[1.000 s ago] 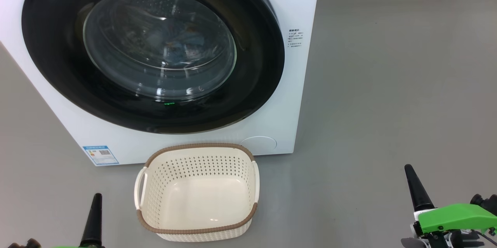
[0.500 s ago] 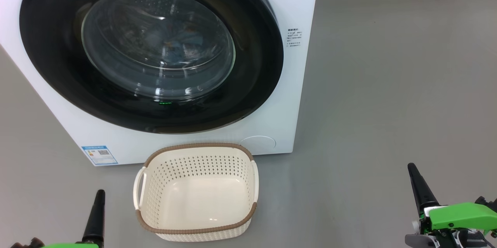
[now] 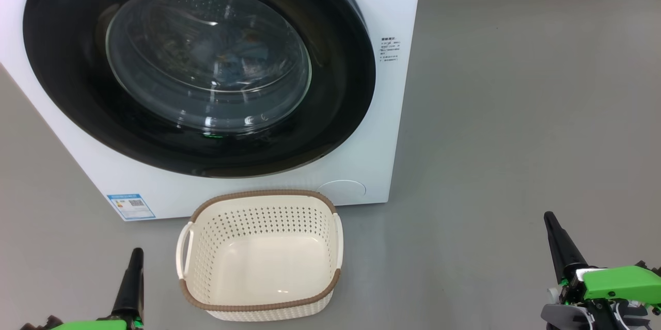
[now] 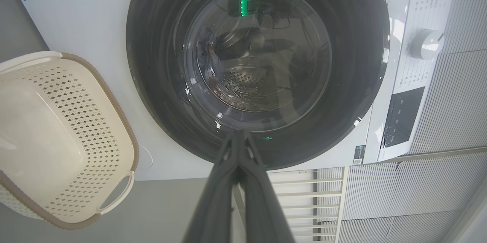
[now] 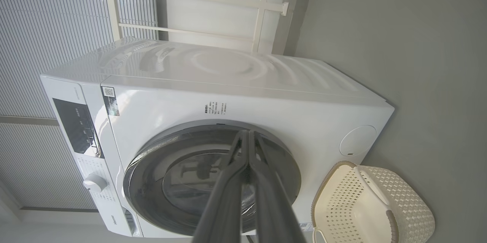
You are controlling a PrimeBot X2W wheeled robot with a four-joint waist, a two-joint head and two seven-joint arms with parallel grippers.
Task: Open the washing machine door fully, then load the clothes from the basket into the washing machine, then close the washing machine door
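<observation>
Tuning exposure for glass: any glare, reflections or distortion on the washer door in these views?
Head view: washing machine door glass shows small highlights and a green glint low down; top-left corner of the washing machine is blown out pinkish. Left wrist view: a green light strip is reflected in the glass. Right wrist view: wavy reflections across the machine's top.

A smooth matte grey floor (image 3: 516,113) carries a big white boxy front-loading washing machine (image 3: 395,4), standing flat on it. Just in front of its lower edge sits a small cream-white perforated plastic basket (image 3: 258,221) with a brown woven-look rim, upright; whether the two touch is unclear
</observation>
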